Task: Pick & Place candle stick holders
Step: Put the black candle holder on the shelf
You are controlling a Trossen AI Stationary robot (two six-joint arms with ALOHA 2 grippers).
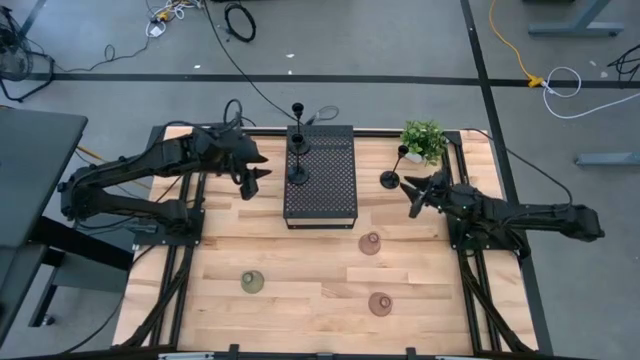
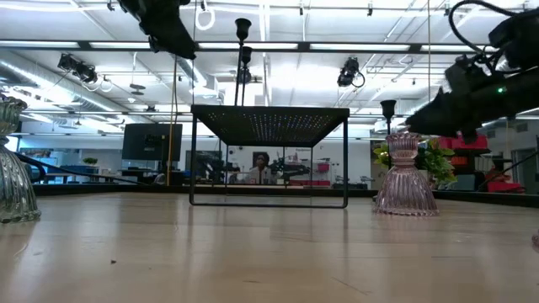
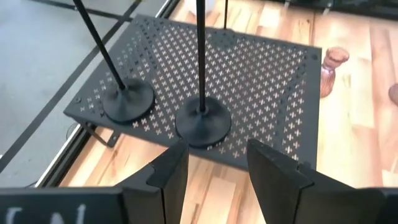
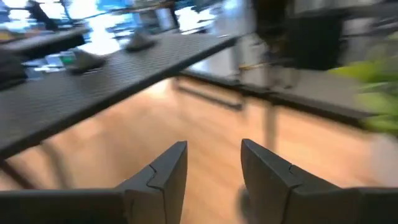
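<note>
Two black thin-stemmed holders (image 1: 297,146) (image 1: 297,176) stand by their round bases on the black perforated block (image 1: 325,195). Both show in the left wrist view (image 3: 127,102) (image 3: 202,124). A third black holder (image 1: 391,179) stands on the table beside the plant. Two pink glass candle holders and a green one (image 1: 252,283) rest on the wood nearer the front. My left gripper (image 1: 254,182) is open and empty, raised just left of the block (image 3: 214,168). My right gripper (image 1: 414,196) is open and empty, just right of the third black holder (image 4: 214,165).
A small green potted plant (image 1: 423,140) stands at the far right, behind the third holder. The perforated block stands on thin legs (image 2: 269,160) in the table's far middle. Dark rails (image 1: 185,260) run along the table's left and right sides. Bare wood (image 1: 310,270) lies between the glass candle holders.
</note>
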